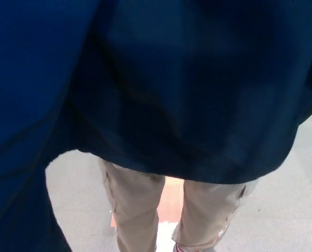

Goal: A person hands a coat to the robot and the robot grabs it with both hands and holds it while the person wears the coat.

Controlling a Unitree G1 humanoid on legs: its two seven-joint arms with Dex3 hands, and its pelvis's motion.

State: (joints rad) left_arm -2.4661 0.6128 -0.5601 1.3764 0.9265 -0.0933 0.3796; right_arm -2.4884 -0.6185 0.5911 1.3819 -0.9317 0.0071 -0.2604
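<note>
Neither hand of the robot shows in the head view, so whether the fingers are closed on anything, or how far apart they are, cannot be told. With no hand visible, places relative to it cannot be given either; what can be said is that the coat [161, 89] hangs close before the camera and fills nearly the whole picture.

At the left, its dark blue cloth drops in a long fold down to the bottom edge. Across the middle the hem sags in a soft curve, and to the right it lifts toward the picture's edge. By the way it drapes and creases, I judge it soft, limp and fairly light, not slippery, and in no way fragile; it will sag wherever it is not held. The collar or shoulders, one side for each hand, seem the best places to hold it, though those parts are out of sight.

Count: one coat; one person, two legs in tan trousers [137, 210] below the hem, standing on a grey floor [77, 194].
</note>
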